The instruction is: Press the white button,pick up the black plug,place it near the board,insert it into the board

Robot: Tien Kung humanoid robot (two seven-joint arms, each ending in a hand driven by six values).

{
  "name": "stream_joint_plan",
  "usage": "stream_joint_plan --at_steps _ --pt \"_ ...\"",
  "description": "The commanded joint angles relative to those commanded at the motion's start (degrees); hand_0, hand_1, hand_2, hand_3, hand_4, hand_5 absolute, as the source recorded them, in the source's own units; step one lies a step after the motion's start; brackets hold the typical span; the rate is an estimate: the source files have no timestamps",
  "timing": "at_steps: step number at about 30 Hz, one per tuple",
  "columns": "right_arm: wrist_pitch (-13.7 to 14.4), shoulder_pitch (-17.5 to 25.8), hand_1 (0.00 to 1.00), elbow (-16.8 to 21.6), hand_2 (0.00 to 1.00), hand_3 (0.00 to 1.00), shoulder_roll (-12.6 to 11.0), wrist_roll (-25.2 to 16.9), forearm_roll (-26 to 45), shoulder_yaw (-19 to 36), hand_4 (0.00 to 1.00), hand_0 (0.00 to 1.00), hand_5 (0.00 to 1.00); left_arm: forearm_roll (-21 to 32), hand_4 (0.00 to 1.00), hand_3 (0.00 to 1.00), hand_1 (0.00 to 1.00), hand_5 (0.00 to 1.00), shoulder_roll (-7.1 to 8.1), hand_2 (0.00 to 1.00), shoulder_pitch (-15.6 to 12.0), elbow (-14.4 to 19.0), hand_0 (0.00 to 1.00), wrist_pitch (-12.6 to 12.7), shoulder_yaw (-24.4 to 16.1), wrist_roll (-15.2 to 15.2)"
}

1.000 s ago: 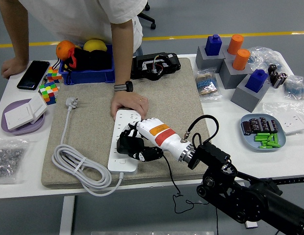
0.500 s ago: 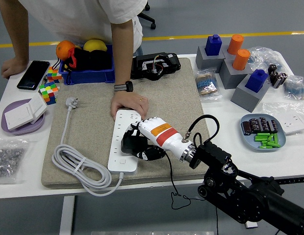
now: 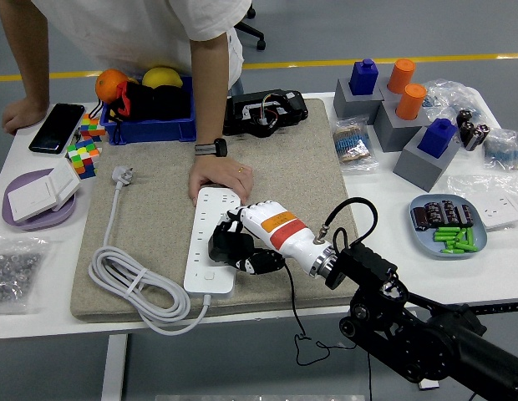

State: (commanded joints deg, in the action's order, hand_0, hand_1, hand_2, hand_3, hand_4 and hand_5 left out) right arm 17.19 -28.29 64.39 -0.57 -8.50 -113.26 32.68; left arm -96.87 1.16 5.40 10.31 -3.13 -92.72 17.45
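A white power strip (image 3: pixel 210 219) lies lengthwise on the grey mat (image 3: pixel 159 225), its white cable (image 3: pixel 129 280) coiled at the left. My right hand (image 3: pixel 242 246), white with an orange band, is shut on the black plug (image 3: pixel 225 248) and holds it at the strip's right edge, near the lower sockets. Whether the plug sits in a socket is hidden by the fingers. A person's hand (image 3: pixel 219 177) presses down on the strip's far end. My left arm is out of view.
A blue bin (image 3: pixel 150 125) with fruit, a black device (image 3: pixel 266 112), a phone (image 3: pixel 56 127) and cubes stand at the back. A purple plate (image 3: pixel 25 213) sits left. Grey blocks (image 3: pixel 393 125) and a blue dish (image 3: pixel 422 234) of parts are right.
My right hand has barely moved with the black plug, still at the strip's right edge. The person's hand has stayed on the strip.
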Motion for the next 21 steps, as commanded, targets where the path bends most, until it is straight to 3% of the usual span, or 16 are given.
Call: stream_joint_plan --at_steps 21 --pt "-0.1 0.7 0.427 0.3 0.482 0.578 -0.2 0.2 -0.2 -0.4 0.845 0.395 0.002 -0.2 0.491 0.671 0.636 0.115 -0.11 0.630 -0.2 0.0 0.648 0.0 -0.1 0.1"
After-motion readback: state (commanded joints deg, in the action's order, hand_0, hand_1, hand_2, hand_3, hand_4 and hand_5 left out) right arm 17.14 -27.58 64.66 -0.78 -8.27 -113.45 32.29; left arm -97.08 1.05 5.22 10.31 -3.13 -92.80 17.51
